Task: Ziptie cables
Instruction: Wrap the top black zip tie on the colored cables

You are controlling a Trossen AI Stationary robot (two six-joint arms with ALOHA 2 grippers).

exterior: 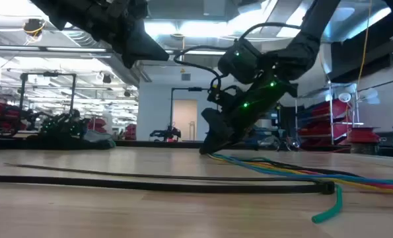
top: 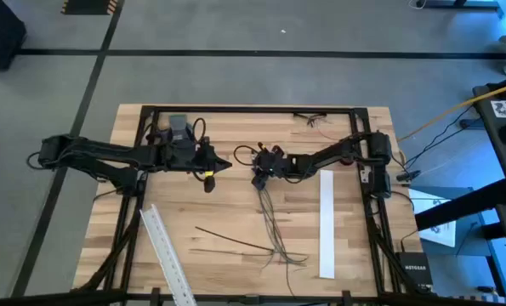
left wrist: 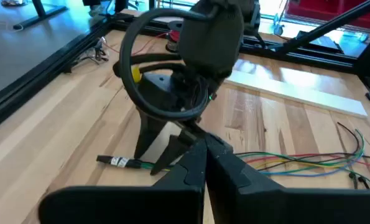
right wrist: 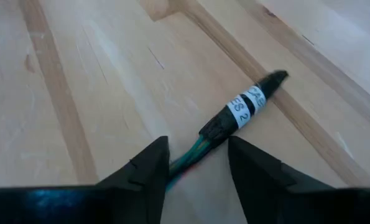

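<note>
The right gripper (top: 259, 174) is down at the middle of the wooden table (top: 227, 208), its two dark fingers (right wrist: 141, 168) set narrowly on either side of the cables (top: 274, 225), which pass between them just behind the bundle's black end connector (right wrist: 234, 115); the pads look close to the wires, but whether they actually pinch them cannot be told. The connector carries a white printed label (right wrist: 245, 104) and lies flat on the wood, pointing away from the fingers. From the gripper the cables run toward the near edge of the table as a loose bunch of thin strands, green, blue, yellow and red in the low view, fanning out at their near ends. The left gripper (top: 222, 163) hangs above the table just left of the right one, its fingers closed together to a point with nothing between them. A black zip tie (top: 235, 239) lies on the table left of the cables, near the near edge and apart from both grippers. A flat white strip (top: 326, 223) lies lengthwise to the right of the cables, and a second white slotted strip (top: 167, 252) lies aslant at the near left corner. A few more loose wires (top: 314, 120) sit at the far edge.
</note>
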